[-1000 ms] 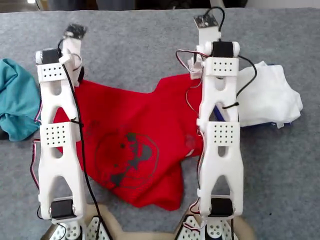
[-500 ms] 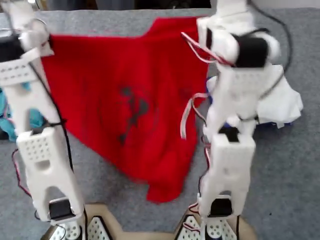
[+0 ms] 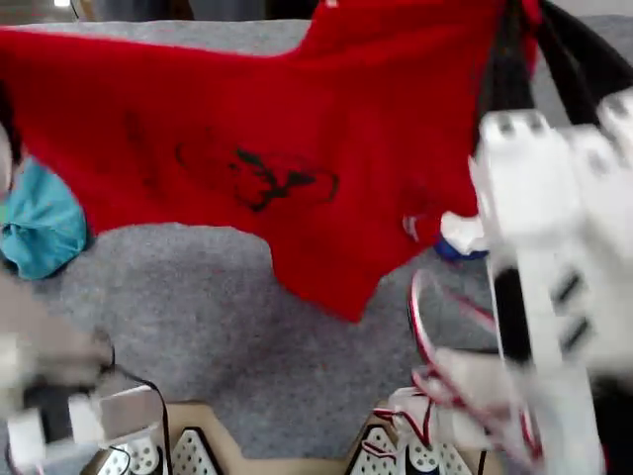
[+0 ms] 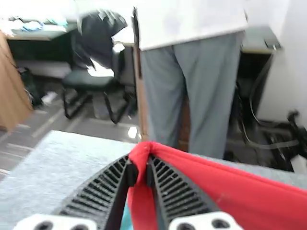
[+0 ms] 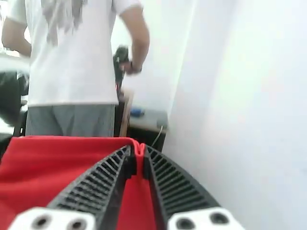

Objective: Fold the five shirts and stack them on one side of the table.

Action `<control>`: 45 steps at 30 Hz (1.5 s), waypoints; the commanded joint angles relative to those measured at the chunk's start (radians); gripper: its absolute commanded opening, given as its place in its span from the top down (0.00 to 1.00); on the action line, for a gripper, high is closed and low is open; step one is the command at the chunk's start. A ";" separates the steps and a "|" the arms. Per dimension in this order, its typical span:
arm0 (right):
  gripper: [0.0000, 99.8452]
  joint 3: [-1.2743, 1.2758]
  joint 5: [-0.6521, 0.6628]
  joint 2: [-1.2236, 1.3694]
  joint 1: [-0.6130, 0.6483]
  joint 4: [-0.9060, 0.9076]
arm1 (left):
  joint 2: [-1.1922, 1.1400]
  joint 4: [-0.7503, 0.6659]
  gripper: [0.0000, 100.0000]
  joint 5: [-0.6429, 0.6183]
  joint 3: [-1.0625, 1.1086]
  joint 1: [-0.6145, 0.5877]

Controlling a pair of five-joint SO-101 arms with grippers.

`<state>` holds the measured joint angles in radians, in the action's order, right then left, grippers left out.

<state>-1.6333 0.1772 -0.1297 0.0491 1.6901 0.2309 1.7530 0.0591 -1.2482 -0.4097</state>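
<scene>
Grey felt table w/ red shirt hoisted above it. Left gripper & right gripper: each pair of fingers clamped on a thin fold of shirt edge, rest hanging below them; teal shirt under the left fingers. I judge the bite shallow: a jerk or uneven pull btwn arms could slip one corner free, dropping it crumpled.
</scene>
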 commanded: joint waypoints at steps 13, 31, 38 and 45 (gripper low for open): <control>0.99 0.479 -0.002 -0.240 0.002 -0.264 | 0.810 -0.213 0.97 0.048 1.006 -0.061; 0.99 1.132 -0.005 0.277 0.080 -0.982 | 0.138 -1.542 0.97 0.124 1.799 0.067; 0.99 0.814 -0.005 0.475 0.077 -0.893 | -0.210 -1.231 0.97 0.123 1.222 0.070; 0.99 0.524 -0.005 0.665 0.057 -0.749 | -0.370 -1.033 0.97 0.123 0.966 0.041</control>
<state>-0.9705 0.1757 0.5056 0.1227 0.8892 -0.1220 0.6697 0.1757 -0.1711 -0.3483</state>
